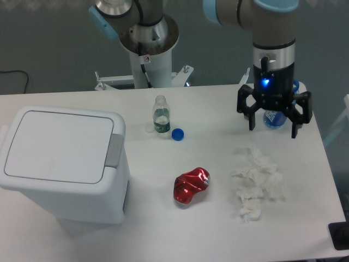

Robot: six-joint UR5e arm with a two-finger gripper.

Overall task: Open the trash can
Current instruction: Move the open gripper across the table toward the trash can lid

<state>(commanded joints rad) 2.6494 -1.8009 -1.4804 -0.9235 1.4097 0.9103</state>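
Bin [60, 164] stands on the desk's [163, 234] left side, near the front-left corner, the biggest thing here. White, boxy, rounded corners. Flat rectangular lid [56, 146] lies shut and level on top; grey tab [114, 150] sits at the lid's right edge, facing the middle of the desk. Nothing touches bin or lid. Right of the bin, toward the back edge, a small clear bottle [160, 115] stands upright without its cap; the blue cap [177, 134] lies on the desk just beside it, to its right, not touching as far as can be told. Nearer the front, about mid-desk, a crushed red can [191, 185] lies on its side. Right of that, a loose heap of crumpled white tissues [256, 183] spreads toward the right edge. Gripper [274, 124] hangs over the back-right part of the desk, well apart from the bin, pointing down at a slant, a blue light glowing on its body. Its fingers [250, 113] are spread wide and hold nothing; tips sit above the desk surface. Behind the gripper, close to the back-right corner, a bottle with a blue label [275, 118] stands partly hidden by the gripper. Arm's base column [147, 60] rises behind the back edge, near the middle.
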